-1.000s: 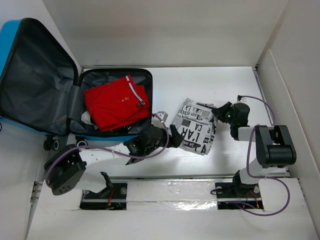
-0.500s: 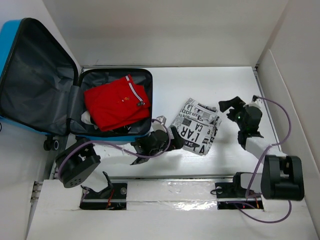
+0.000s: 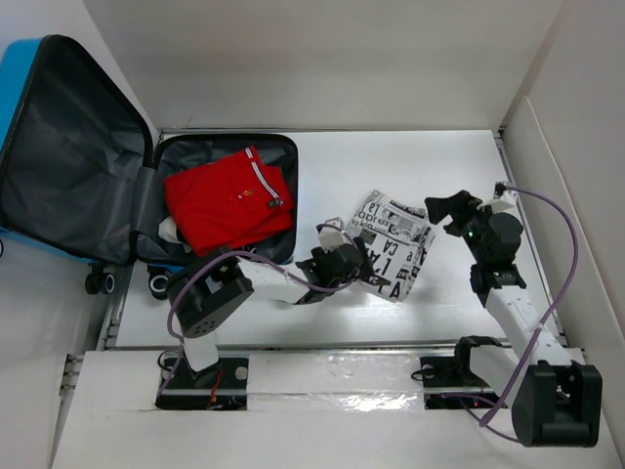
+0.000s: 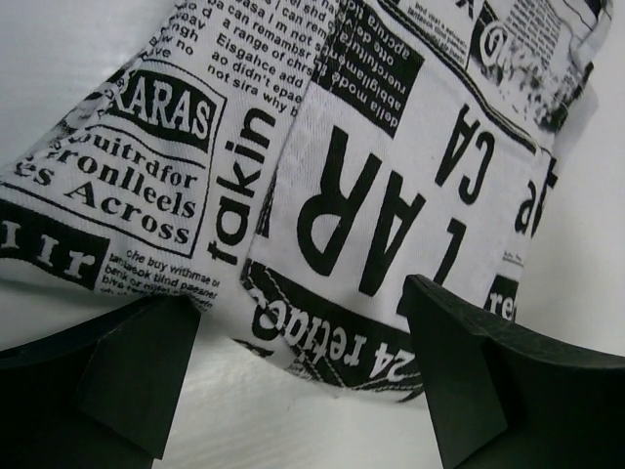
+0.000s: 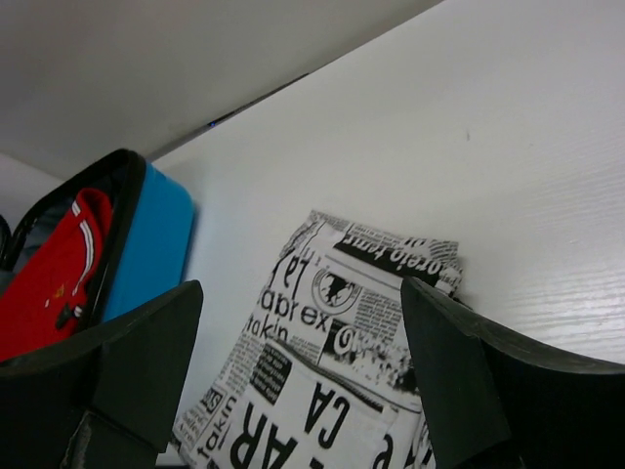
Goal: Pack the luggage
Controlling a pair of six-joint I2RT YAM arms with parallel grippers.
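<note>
The luggage (image 3: 59,147) lies open at the far left, its bright blue shell (image 5: 151,249) around a dark grey lining. A folded red garment (image 3: 227,200) rests in its base. A folded black-and-white newspaper-print garment (image 3: 393,244) lies on the table to its right. My left gripper (image 3: 357,266) is open at the garment's near left edge. In the left wrist view that printed hem (image 4: 332,342) sits between the left gripper's (image 4: 303,391) spread fingers (image 4: 137,371). My right gripper (image 3: 451,211) hovers open just right of the garment (image 5: 332,381), holding nothing.
White walls enclose the table on the back and right. The luggage's raised lid leans against the left wall, its wheels (image 3: 98,282) toward the near side. Bare white tabletop (image 3: 391,161) stretches behind the printed garment. Both arm bases sit on the near rail (image 3: 332,376).
My right gripper opened, let go of the printed garment's right edge and drew back to the right. My left arm moved down, bringing its open gripper onto the garment's left edge.
</note>
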